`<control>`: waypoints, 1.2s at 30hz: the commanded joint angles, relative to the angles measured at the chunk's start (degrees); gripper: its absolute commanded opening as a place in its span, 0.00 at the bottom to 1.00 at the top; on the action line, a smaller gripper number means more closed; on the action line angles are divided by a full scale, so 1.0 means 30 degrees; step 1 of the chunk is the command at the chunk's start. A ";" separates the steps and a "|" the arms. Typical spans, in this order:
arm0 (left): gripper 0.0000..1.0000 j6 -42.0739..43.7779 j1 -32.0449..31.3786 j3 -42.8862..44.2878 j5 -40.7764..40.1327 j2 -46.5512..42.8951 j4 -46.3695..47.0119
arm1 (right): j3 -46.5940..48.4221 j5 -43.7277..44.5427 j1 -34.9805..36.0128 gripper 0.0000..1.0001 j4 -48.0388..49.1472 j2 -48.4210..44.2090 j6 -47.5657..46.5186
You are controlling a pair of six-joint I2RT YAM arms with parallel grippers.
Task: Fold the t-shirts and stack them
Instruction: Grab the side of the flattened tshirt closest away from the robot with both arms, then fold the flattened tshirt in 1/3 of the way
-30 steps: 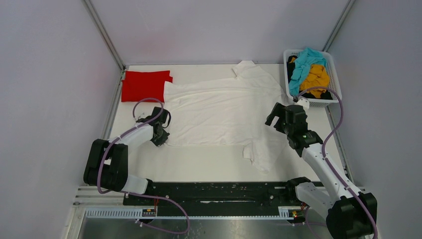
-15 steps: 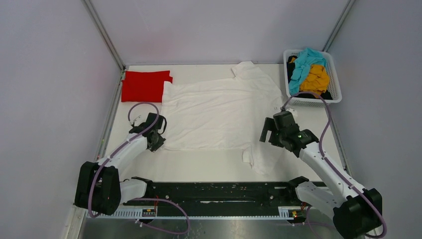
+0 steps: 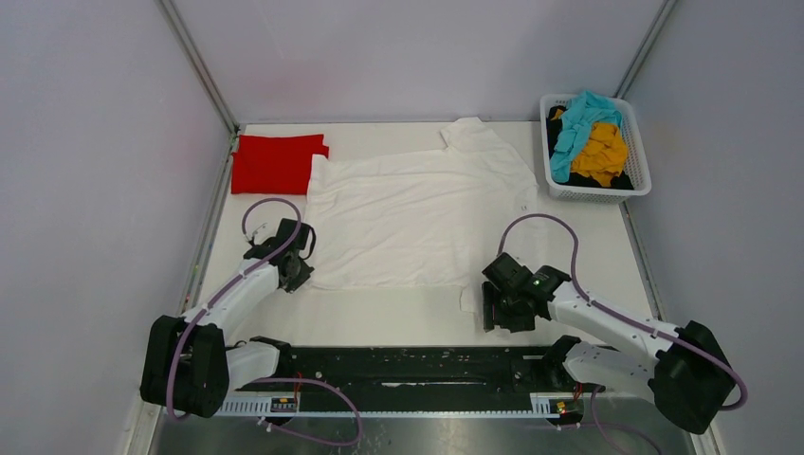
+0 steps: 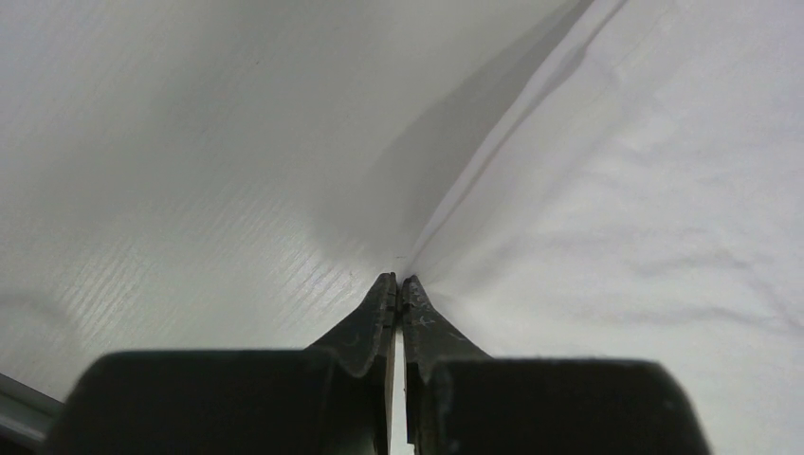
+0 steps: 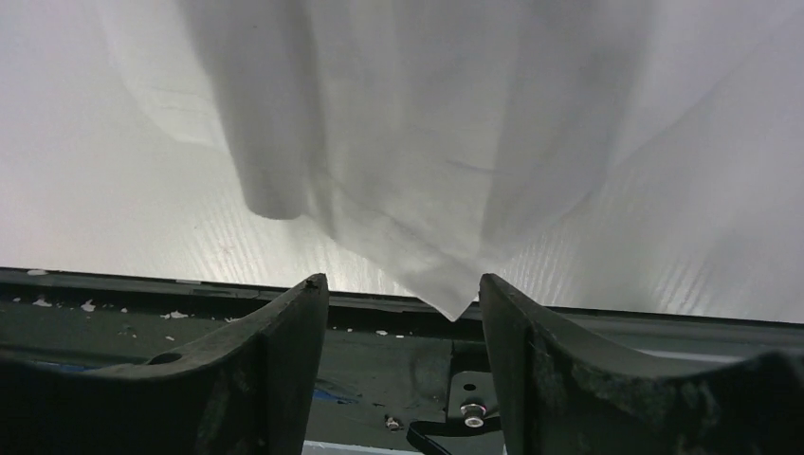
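The large white t-shirt (image 3: pixel 417 218) lies spread flat in the middle of the table. My left gripper (image 3: pixel 296 275) is at its near-left corner. In the left wrist view its jaws (image 4: pixel 399 282) are shut on the shirt's hem (image 4: pixel 607 218). My right gripper (image 3: pixel 498 308) is low over the shirt's near-right sleeve. In the right wrist view it (image 5: pixel 403 294) is open, with a point of white cloth (image 5: pixel 417 209) between the fingers. The red t-shirt (image 3: pixel 275 161) lies folded at the back left. Teal (image 3: pixel 578 118), mustard-yellow (image 3: pixel 599 152) and black (image 3: pixel 621 178) t-shirts are heaped in the basket.
The white lattice basket (image 3: pixel 593 194) stands at the back right corner. A black rail (image 3: pixel 417 365) runs along the table's near edge and shows just beyond my right fingers (image 5: pixel 284 351). Grey walls close the table on three sides.
My right arm has swung from beside the basket toward the near edge and come down over the shirt's near-right sleeve. My left gripper has shifted slightly nearer along the shirt's left edge.
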 commanded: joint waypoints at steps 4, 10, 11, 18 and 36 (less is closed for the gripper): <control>0.00 0.0098 0.0131 -0.0308 -0.0143 -0.0586 -0.0059 | -0.0812 -0.0006 0.0438 0.62 0.1499 0.1591 0.1043; 0.00 0.0163 0.0128 -0.0368 -0.0008 -0.0945 -0.0121 | -0.1086 0.0948 0.0613 0.58 0.1899 0.2409 0.1691; 0.00 0.0162 0.0127 -0.0400 -0.0004 -0.1006 -0.0143 | -0.1015 0.1116 0.0704 0.55 0.1767 0.2502 0.1898; 0.00 0.0052 0.0135 -0.0518 -0.0060 -0.1342 -0.0407 | -0.0395 0.1795 0.1494 0.29 0.0926 0.3366 0.2663; 0.00 -0.2598 0.0002 -0.2648 0.1985 -0.7170 -0.4854 | 0.0041 -0.0647 0.2643 0.00 -0.5849 -0.3369 0.3071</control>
